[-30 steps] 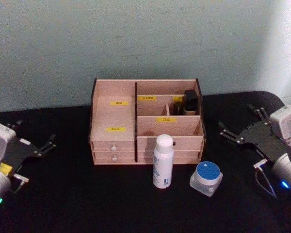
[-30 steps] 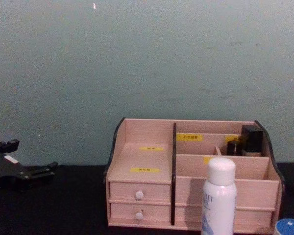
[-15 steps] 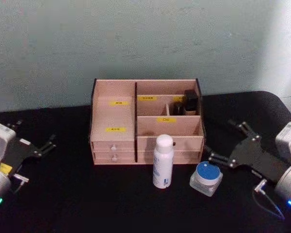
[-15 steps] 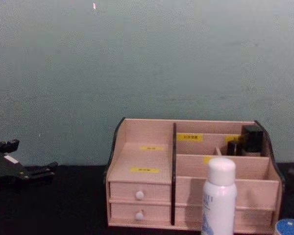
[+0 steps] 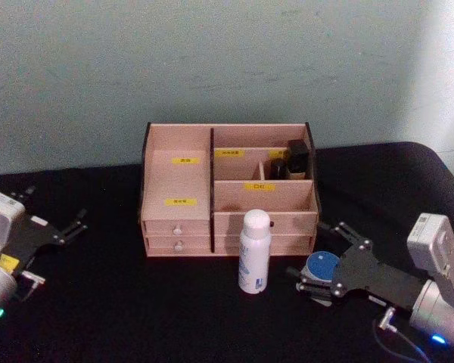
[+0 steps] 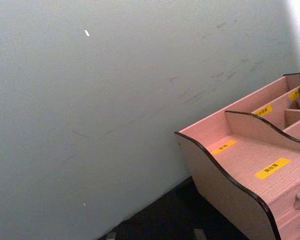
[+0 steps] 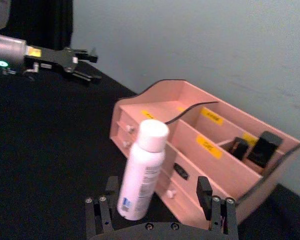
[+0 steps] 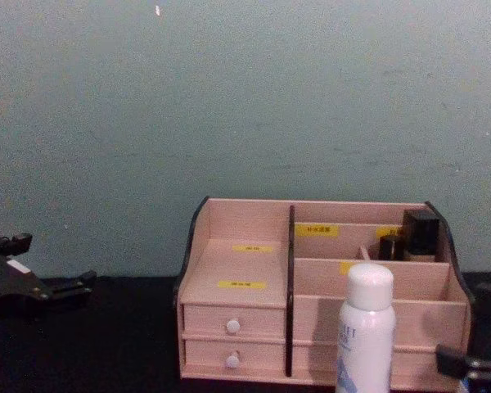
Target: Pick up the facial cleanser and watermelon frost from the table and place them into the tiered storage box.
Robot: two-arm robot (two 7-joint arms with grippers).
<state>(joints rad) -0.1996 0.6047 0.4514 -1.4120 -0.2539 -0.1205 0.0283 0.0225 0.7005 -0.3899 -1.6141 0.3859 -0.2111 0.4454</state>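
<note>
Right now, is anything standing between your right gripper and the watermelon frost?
Nothing visible does. The right gripper, fingers open, is above the watermelon frost; the facial cleanser stands apart on its left. The left gripper is parked far left above the table.

Black table [image 5: 136, 302], pale teal wall [image 5: 212, 60] behind, tall black bottle [image 5: 298, 156] just beside short dark bottle [image 5: 278, 167]

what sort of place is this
Probably a robot test bench: black table against a bare wall, a tiered storage box with the facial cleanser in front, and the right gripper open above the watermelon frost; left gripper idle at left.
</note>
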